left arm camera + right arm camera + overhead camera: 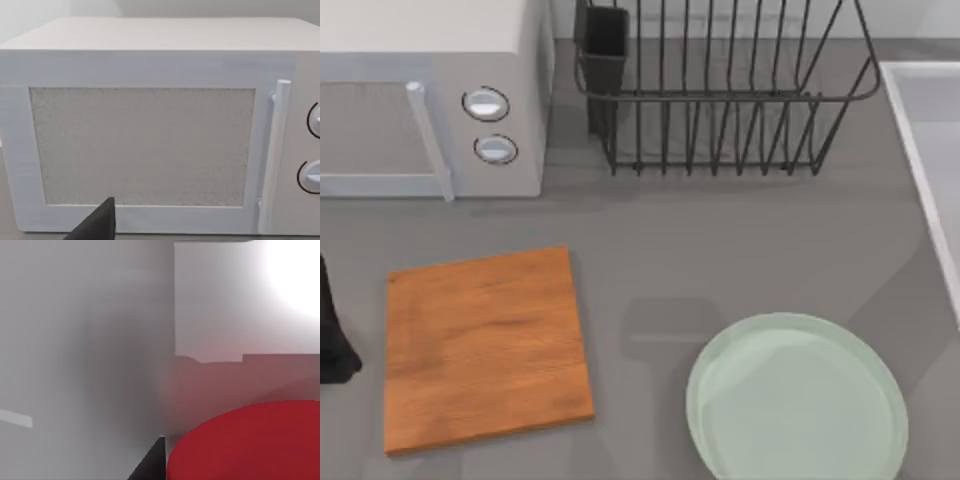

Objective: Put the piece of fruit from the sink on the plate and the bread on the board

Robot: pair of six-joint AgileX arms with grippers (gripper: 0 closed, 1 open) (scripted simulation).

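- The board [485,350] is seen lying flat on the grey worktop [720,240] toward the left side in the top view, with nothing on it.
- The plate [796,398] is seen flat on the worktop at the lower right, well apart from the board, and it carries nothing.
- A strip of the sink [928,140] is seen along the right edge of the top view, beside the black wire dish rack [720,90].
- A white microwave [430,90] is placed at the upper left; in the left wrist view its door [142,147] and handle [272,155] are faced squarely.
- The left arm [332,335] is seen as a dark shape at the left edge, beside the board; a dark finger tip [97,222] of the left gripper is seen, but whether that gripper is spread or closed cannot be told.
- The piece of fruit [250,440] is seen very close in the right wrist view against pale sink walls [100,340], next to a dark finger [152,462] of the right gripper; whether it is pinched cannot be told.
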